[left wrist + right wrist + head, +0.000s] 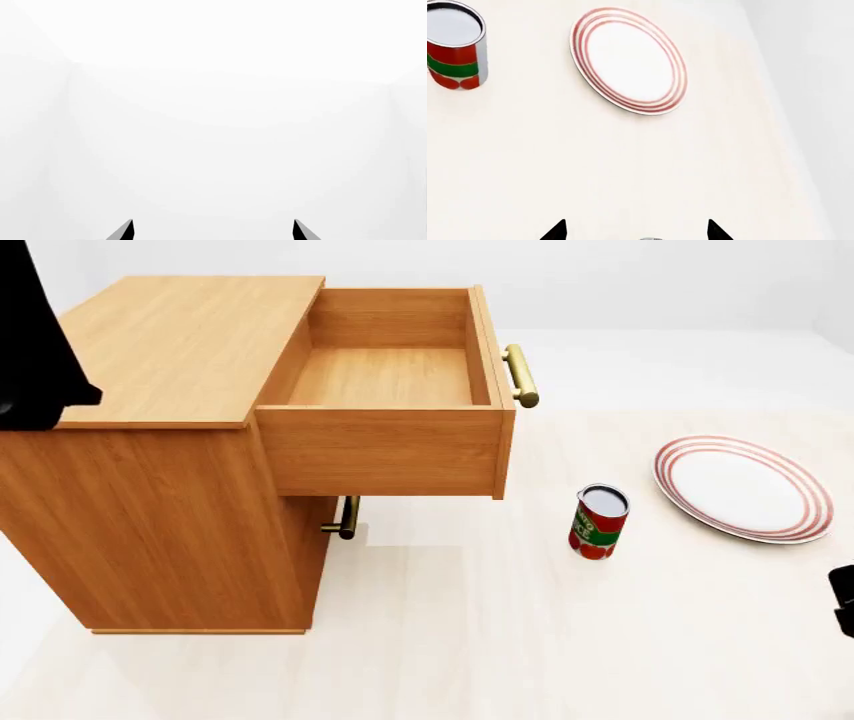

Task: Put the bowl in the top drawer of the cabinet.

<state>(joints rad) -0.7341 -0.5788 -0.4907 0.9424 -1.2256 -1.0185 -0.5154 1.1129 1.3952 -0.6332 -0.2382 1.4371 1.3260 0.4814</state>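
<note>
While the top drawer (387,375) stood pulled fully out of the cabinet (174,350), its tray bare, the bowl was in no view. A can (598,522) and plate (742,488) sat apart on the pale floor (534,640). Left claw (213,231) and right claw (637,232) both stood spread, holding nothing.

Orange-brown wood-grain cabinet (160,490) and top drawer (387,445), brass handles, red-and-green can (597,523) with silver top, white plate (742,488) with red rings, pale cream floor (534,640).
</note>
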